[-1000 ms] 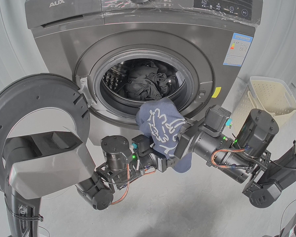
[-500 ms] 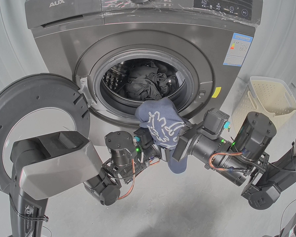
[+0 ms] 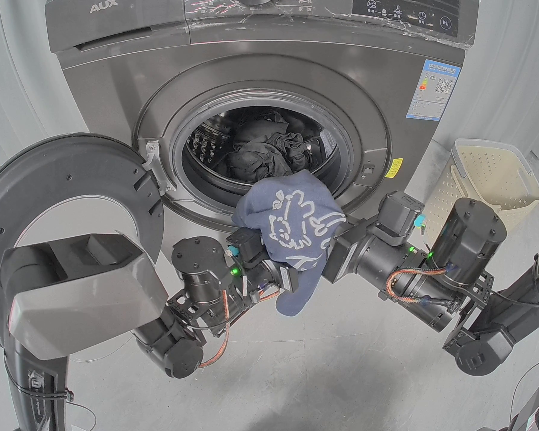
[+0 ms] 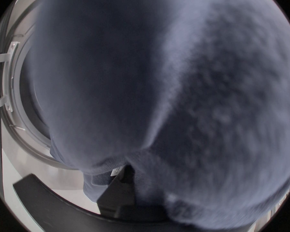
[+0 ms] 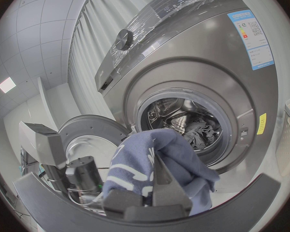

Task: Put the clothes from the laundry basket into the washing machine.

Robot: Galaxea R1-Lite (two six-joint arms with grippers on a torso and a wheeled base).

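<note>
A pale grey pleated curtain [image 3: 18, 61] hangs at the back and on both sides. The smooth light grey floor [image 3: 353, 372] is crossed by faint seams. In the right wrist view, a white tiled ceiling [image 5: 38, 20] holds a bright square light panel [image 5: 7, 84] above a plain white wall [image 5: 59, 102].

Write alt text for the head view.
A navy garment with a white print is held between the left arm and right arm at the lip of the open washing machine, whose drum already holds dark clothes. The round door is swung open on the robot's left; a cream laundry basket stands on the floor at the right.
</note>
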